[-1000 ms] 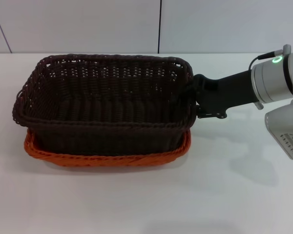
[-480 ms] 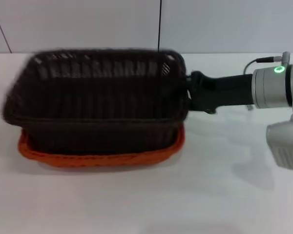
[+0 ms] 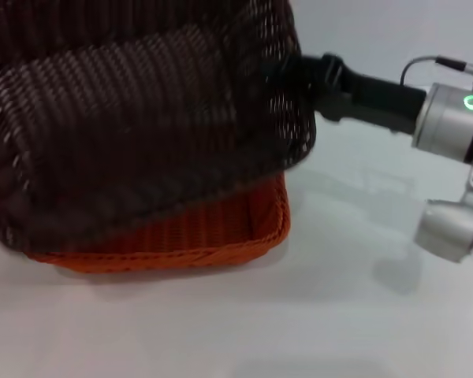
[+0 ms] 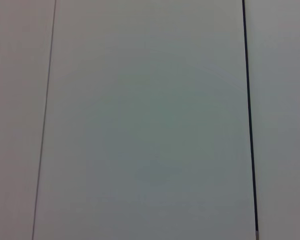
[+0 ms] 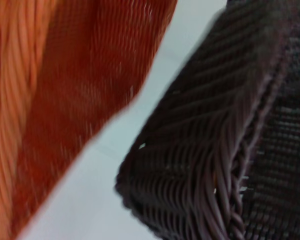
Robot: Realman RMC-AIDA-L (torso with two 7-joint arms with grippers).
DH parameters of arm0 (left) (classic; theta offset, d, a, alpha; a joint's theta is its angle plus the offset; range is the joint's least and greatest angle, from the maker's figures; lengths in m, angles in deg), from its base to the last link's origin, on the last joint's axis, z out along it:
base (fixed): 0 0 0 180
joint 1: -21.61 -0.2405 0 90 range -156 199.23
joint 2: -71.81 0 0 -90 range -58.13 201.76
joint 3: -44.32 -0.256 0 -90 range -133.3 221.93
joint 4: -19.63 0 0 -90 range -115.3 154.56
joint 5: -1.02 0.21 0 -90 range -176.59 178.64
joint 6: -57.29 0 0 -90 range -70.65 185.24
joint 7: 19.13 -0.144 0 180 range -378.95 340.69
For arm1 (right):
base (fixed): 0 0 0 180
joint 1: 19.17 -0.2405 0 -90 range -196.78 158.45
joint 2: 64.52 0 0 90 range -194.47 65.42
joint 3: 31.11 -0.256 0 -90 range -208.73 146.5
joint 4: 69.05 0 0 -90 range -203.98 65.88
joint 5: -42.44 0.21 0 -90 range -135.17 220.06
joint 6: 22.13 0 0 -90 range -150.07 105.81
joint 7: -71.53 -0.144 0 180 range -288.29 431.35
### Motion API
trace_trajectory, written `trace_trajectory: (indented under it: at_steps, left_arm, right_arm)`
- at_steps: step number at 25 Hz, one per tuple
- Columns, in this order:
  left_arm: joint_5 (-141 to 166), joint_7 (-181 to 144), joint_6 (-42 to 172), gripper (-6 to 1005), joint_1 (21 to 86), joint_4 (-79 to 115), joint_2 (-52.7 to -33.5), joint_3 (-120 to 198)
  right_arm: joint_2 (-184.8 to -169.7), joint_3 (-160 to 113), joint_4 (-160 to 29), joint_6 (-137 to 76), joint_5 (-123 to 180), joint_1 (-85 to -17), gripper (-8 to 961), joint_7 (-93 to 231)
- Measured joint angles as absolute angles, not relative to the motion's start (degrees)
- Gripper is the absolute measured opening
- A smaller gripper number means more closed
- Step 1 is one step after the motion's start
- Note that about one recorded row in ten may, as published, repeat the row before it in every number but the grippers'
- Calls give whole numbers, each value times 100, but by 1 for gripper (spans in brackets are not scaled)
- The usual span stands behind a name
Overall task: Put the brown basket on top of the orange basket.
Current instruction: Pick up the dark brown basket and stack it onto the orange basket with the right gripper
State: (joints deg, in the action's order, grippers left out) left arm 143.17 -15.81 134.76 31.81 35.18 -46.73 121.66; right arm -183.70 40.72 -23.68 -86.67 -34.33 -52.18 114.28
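The fingers of the right gripper (image 3: 296, 75) cannot be seen clearly, because they are hidden at the right end wall of the brown basket (image 3: 134, 134). As this basket hangs in the air from that one end, I judge that they are closed on its rim, but how wide they stand I cannot tell. The arm comes in from the right edge of the head view, in the upper right of the frame.

The brown basket fills the upper left of the frame. It is lifted and strongly tilted, its right end high and its open top turned toward the camera. Its lower left part seems to be low, near the orange basket (image 3: 197, 236), but whether they touch I cannot tell. The orange basket sits on the white surface (image 3: 339, 315) at the lower centre, with its inside partly open to view.

The brown basket looks light and rather stiff, with an open weave, so it keeps its shape when held at one end. In my judgement the braided rim at the short end is a good place to grip, but a hold at one end lets it swing and tilt easily.

The left gripper is not in view.
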Motion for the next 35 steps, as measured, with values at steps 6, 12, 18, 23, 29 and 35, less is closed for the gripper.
trace_trajectory:
  at_steps: [6,12,18,23,29,35]
  left_arm:
    - [14317,-1537,13475,786,3181,3513,-4657,12166]
    - [14319,-1518,13481,786,3178,3509,-4657,12185]
    - [14322,-1417,13484,786,3199,3489,-4639,12263]
    - [14325,-1390,13510,786,3206,3477,-4631,12341]
    - [14324,-1386,13506,786,3204,3447,-4631,12385]
    - [14323,-1355,13531,786,3159,3447,-4631,12386]
  right_arm:
    - [-18366,3864,-1759,-9032,-4620,-5156,424,9474]
    - [-18330,3659,-883,-9394,-5992,-5291,414,6900]
    - [-18307,3449,-524,-9329,-6713,-5517,411,5731]
    - [-18296,3378,-474,-9330,-7045,-5655,397,5244]
    - [-18319,3541,-422,-9357,-7168,-5636,392,5122]
    - [-18337,3708,-73,-9374,-7141,-5561,391,5024]
